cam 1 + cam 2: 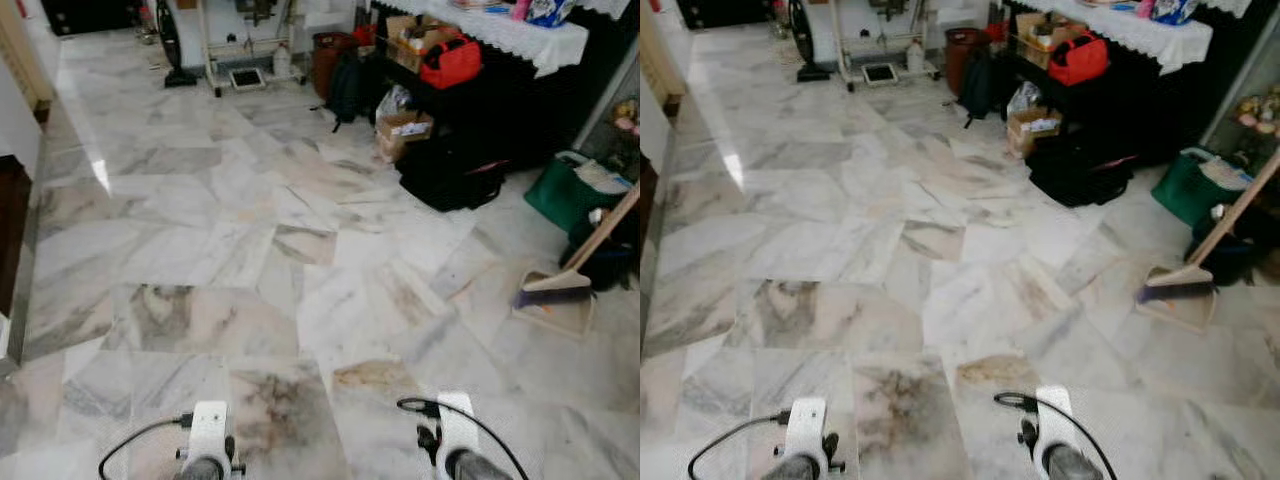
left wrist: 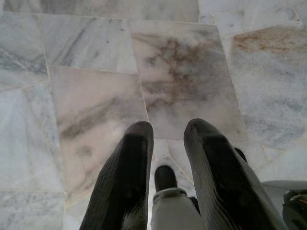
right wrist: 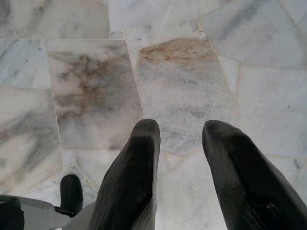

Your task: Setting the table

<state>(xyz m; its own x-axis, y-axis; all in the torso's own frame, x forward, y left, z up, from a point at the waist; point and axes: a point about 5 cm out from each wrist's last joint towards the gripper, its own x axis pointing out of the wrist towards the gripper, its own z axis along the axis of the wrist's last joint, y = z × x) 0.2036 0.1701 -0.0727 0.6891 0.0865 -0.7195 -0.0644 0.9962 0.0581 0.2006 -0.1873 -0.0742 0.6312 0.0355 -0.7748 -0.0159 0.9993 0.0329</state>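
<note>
- Left pincer [image 2: 165, 143] and right pincer [image 3: 180, 143]: spread, empty, hanging over the marble floor [image 1: 250, 250]
- Counter [image 1: 500, 35] with lace cloth: far right; walk there steadily, skirting the broom [image 1: 580, 270]

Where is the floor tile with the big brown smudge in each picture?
Left eye view: brown tile low in the middle.
Right eye view: brown tile low, left of middle.
Left wrist view: brown tile straight beyond the left gripper.
Right wrist view: brown tile beyond the right gripper, toward the robot's left.
Shared landmark: the rust-streaked tile beside it.
</note>
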